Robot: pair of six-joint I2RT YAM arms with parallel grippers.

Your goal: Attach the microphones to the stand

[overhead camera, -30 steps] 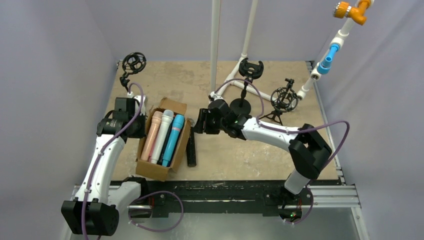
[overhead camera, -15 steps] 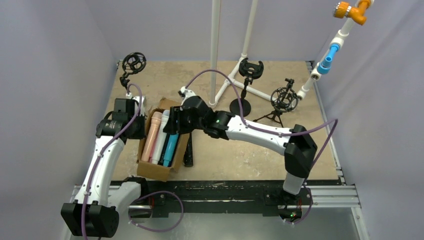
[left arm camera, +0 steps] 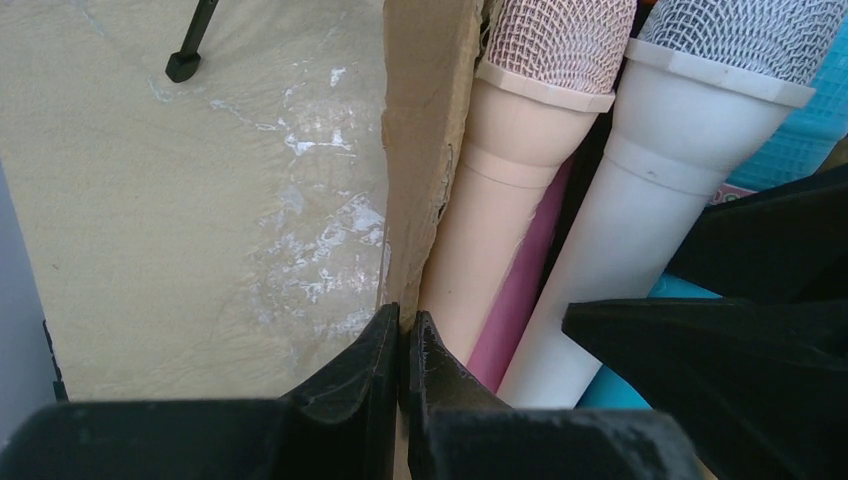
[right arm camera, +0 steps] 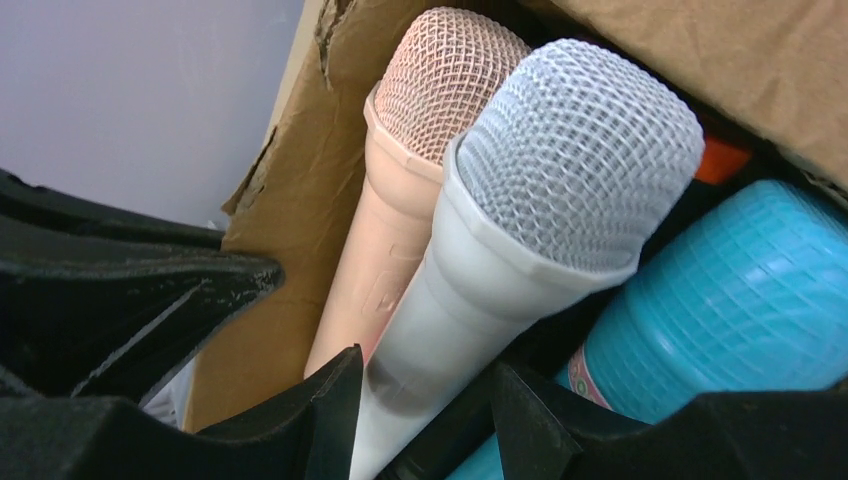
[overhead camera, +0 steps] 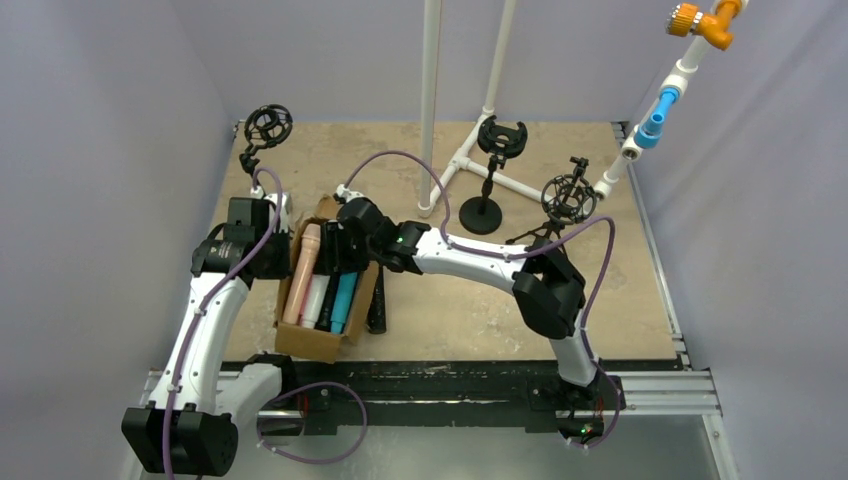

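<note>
Top external view, contents listed against the cardboard box (overhead camera: 303, 340).

- Cardboard box: open-topped, at the table's left side.
- Stands (overhead camera: 487, 175): black, with empty clips, well apart from the box, beyond its far side and to its right.
- Microphones: peach microphone (right arm camera: 400, 200), white microphone (right arm camera: 520, 230) and blue microphone (right arm camera: 720, 310) lie packed side by side in the box, with a pink one (left arm camera: 520, 310) beneath. A black microphone (overhead camera: 380, 305) lies on the table just beside the box's right wall.
- Right gripper (right arm camera: 425, 400): over the box's far end, its jaws apart and straddling the white microphone's handle below the head.
- Left gripper (left arm camera: 403, 345): pinched together on the box's left wall, steadying it.

Handling, as judged: the microphones look like rigid, light plastic with smooth, tapered barrels that may slip. The mesh heads could dent. The hold is best taken on the straight handle just under the collar. Tight neighbours may drag along.

Change: a second earlier the right gripper hung to the right of the box. It has since swung across and in over it. The left arm has not moved.
</note>
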